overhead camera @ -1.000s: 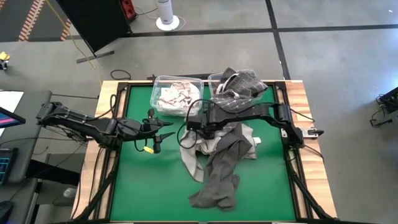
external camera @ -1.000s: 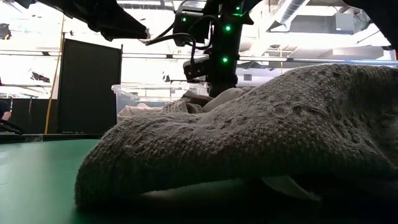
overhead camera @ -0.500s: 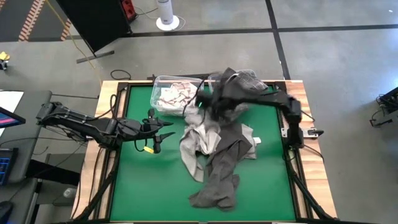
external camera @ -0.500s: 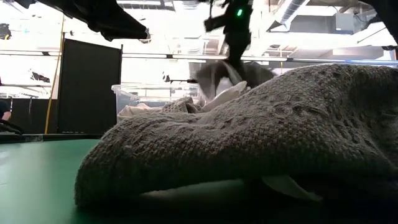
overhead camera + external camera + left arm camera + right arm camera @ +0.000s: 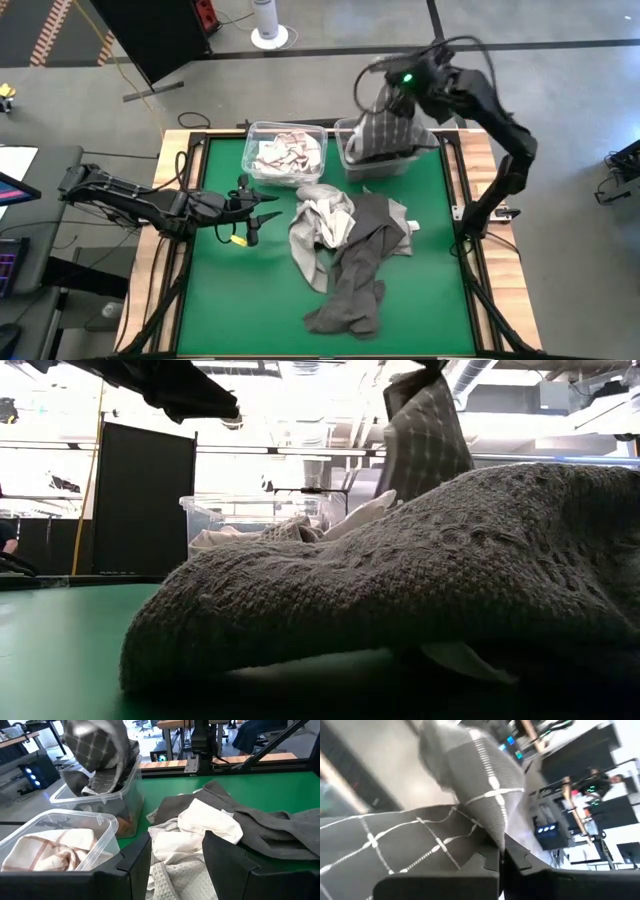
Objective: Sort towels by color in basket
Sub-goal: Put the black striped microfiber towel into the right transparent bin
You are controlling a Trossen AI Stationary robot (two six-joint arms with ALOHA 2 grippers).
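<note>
My right gripper (image 5: 392, 92) is raised over the right clear bin (image 5: 350, 165) at the table's far edge, shut on a dark grey-and-white checked towel (image 5: 380, 128), which also shows in the low view (image 5: 425, 435) and the left wrist view (image 5: 97, 742). A pile lies mid-table: a white and light grey towel (image 5: 320, 222) rests against a long dark grey towel (image 5: 358, 275). My left gripper (image 5: 265, 207) hovers open left of the pile, fingers pointing at it (image 5: 177, 865). My right gripper (image 5: 501, 862) pinches the checked towel between its two fingers at a bunched fold near the upper end (image 5: 487, 815). The towel is lifted clear of the pile and hangs slack below the fingers, over the right bin. Whether its lower end touches the bin's contents, I cannot tell.
The left clear bin (image 5: 252, 170) holds a white towel with brown lines (image 5: 55, 845). The right bin holds more dark checked cloth (image 5: 112, 777). Green table surface lies bare on the near left (image 5: 240, 300). Wooden rails edge the table.
My right gripper has risen from the pile and swung toward the far edge, up over the right bin, carrying the checked towel with it. The towel has come clear of the pile and now hangs over the bin. The rest of the pile stayed put.
</note>
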